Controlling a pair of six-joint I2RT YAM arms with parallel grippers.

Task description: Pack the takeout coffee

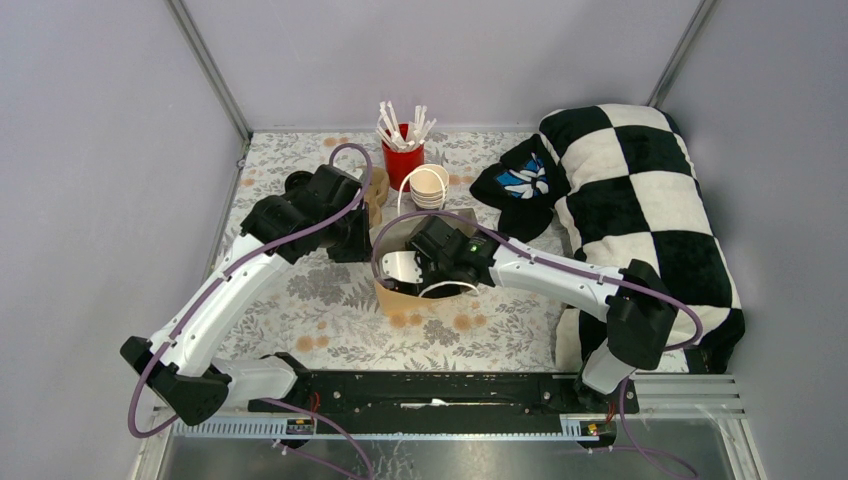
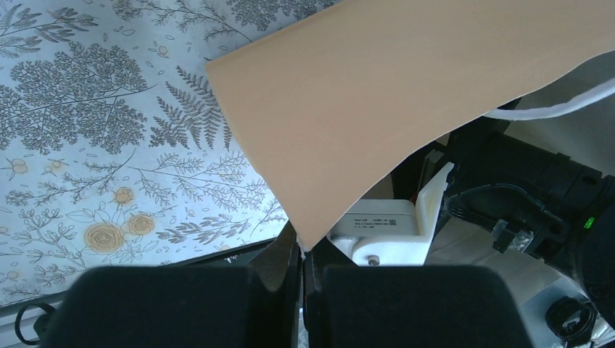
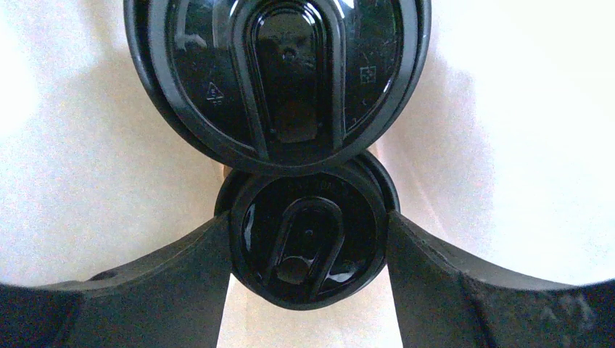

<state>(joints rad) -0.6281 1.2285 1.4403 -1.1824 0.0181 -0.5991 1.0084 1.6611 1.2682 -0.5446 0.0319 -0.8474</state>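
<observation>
Clearly the packing is close to its end. From the top camera, the brown paper bag (image 1: 402,308) stands open in the middle of the flowered table (image 1: 320,300), and I see no lidded cup outside it. The red cup of sticks (image 1: 403,152) and the stack of lidless cups (image 1: 430,187) stand behind. The left arm reaches forward from its base with a low elbow, and the left gripper (image 1: 362,243) is at the left rim of the bag. The right arm comes across from the right side with its wrist bent down, so the right gripper (image 1: 428,272) points into the mouth of the bag.

From the left wrist, the left gripper (image 2: 301,254) is pressed together on the edge of the brown paper bag (image 2: 377,109). It pinches the paper, which I judge holds the mouth open.

From the right wrist, both cups are inside the bag, seen from above. The far cup (image 3: 279,72) seems to stand on the bottom. The near cup (image 3: 308,250) is just beside it, between the fingers (image 3: 435,275) of the right gripper (image 3: 308,232). They touch its two sides, so it looks gripped. What is left, in my judgement, is to let go of this cup, lift the arm out and release the bag
</observation>
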